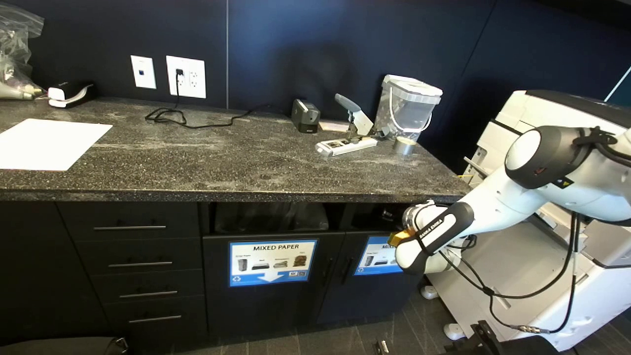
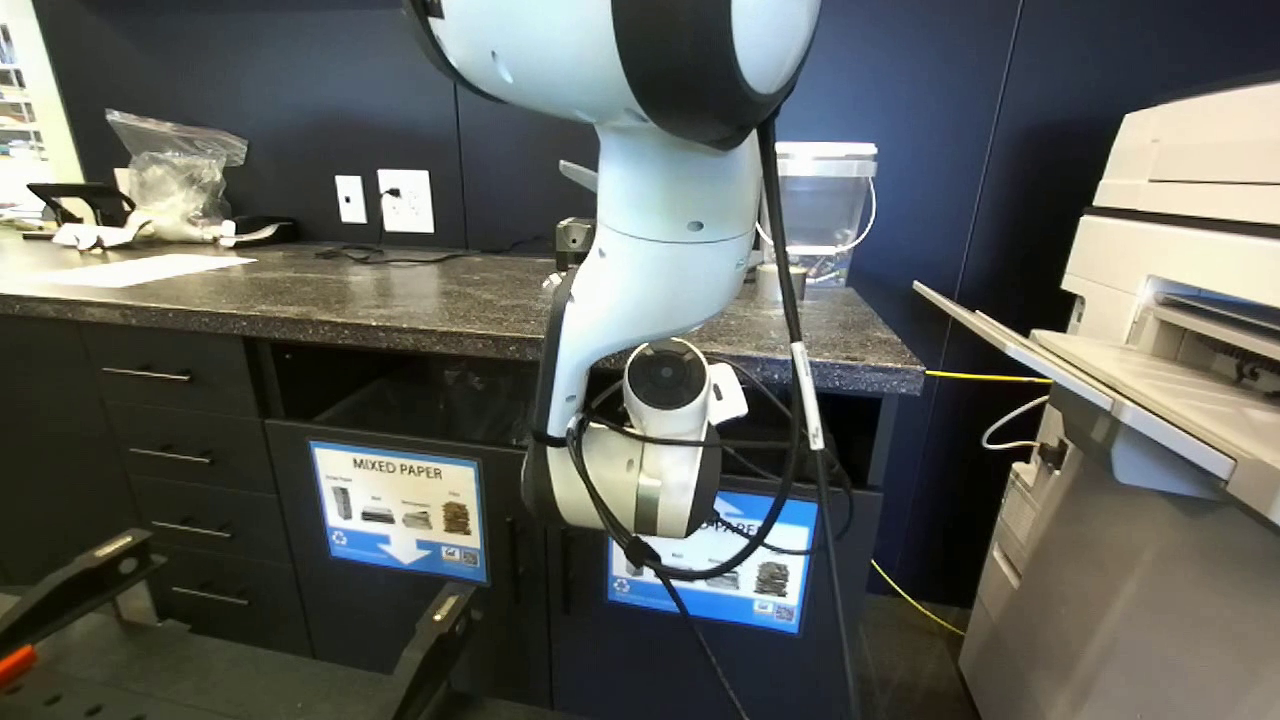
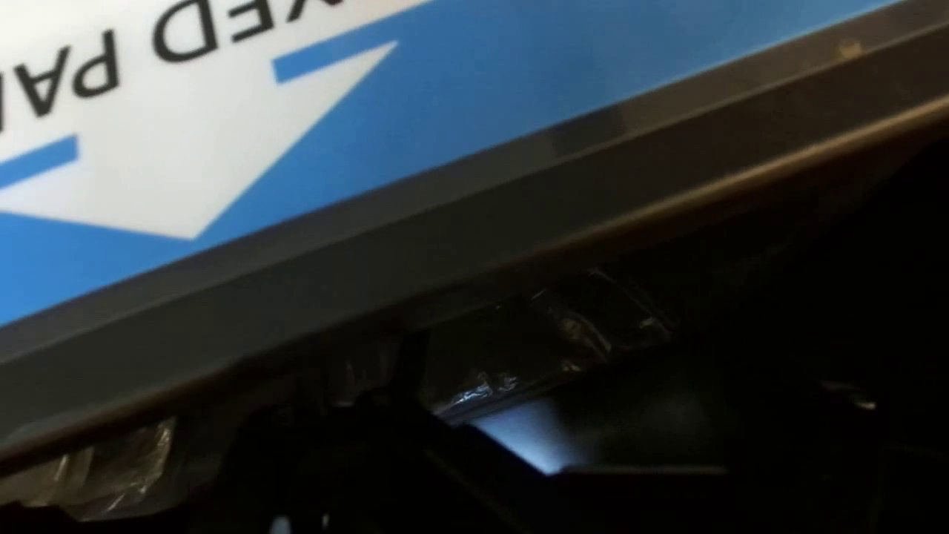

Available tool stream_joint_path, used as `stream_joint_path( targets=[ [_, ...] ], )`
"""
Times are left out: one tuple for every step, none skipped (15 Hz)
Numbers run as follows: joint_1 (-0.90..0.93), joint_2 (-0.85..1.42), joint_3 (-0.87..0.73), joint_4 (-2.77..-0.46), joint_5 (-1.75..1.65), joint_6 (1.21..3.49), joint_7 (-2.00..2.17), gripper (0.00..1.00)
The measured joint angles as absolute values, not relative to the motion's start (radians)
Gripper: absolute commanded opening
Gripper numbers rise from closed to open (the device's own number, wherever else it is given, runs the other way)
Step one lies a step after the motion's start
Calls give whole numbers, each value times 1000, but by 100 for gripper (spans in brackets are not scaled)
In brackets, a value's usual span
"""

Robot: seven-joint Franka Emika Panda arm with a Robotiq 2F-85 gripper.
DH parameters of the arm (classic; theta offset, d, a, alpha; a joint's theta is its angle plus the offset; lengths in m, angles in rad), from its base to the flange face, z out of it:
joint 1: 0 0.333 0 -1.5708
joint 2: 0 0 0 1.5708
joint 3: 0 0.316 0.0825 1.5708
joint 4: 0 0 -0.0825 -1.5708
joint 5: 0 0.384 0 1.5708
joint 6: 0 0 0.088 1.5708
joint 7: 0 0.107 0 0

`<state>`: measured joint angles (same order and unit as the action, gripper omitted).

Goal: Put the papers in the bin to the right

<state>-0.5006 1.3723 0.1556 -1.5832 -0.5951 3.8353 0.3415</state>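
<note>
No small crumpled paper wad shows in any view, and the pale bin is out of view or hidden. My arm's wrist [image 1: 429,241] is low, in front of the right cabinet under the counter; this shows in both exterior views, and the wrist [image 2: 650,450] hides the gripper in the second. In the wrist view, my gripper [image 3: 482,460] is only a dark outline at the bottom, near the cabinet opening. I cannot tell how far its fingers are apart or whether they hold anything. Shiny clear plastic [image 3: 586,326] lies behind the cabinet's edge.
The counter [image 1: 236,162] is behind the wrist. A stapler [image 1: 347,145], a sharpener [image 1: 305,117], a lidded clear bucket [image 1: 406,106] and a tape roll [image 1: 404,145] stand on it. A large flat white sheet [image 1: 47,143] lies at left. A printer [image 2: 1150,400] stands at right.
</note>
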Motion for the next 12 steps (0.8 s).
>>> stream_joint_path(
  targets=[
    [-500,1362,142,-1593,-625,3835,324,100],
    [-500,1348,127,-1607,-654,3836,307,100],
    [-500,1333,114,-1622,-681,3837,290,100],
    [-500,1316,101,-1640,-710,3839,278,100],
    [-500,1295,90,-1661,-736,3841,269,100],
    [-500,1273,79,-1684,-756,3841,261,100],
    [-499,1246,70,-1712,-766,3837,255,100],
    [-499,1217,62,-1741,-773,3832,252,100],
    [-498,1185,56,-1773,-775,3825,250,100],
    [-496,1149,50,-1807,-776,3817,247,100],
    [-494,1109,45,-1844,-775,3802,246,100],
    [-491,1066,41,-1883,-775,3776,246,100]
  ],
)
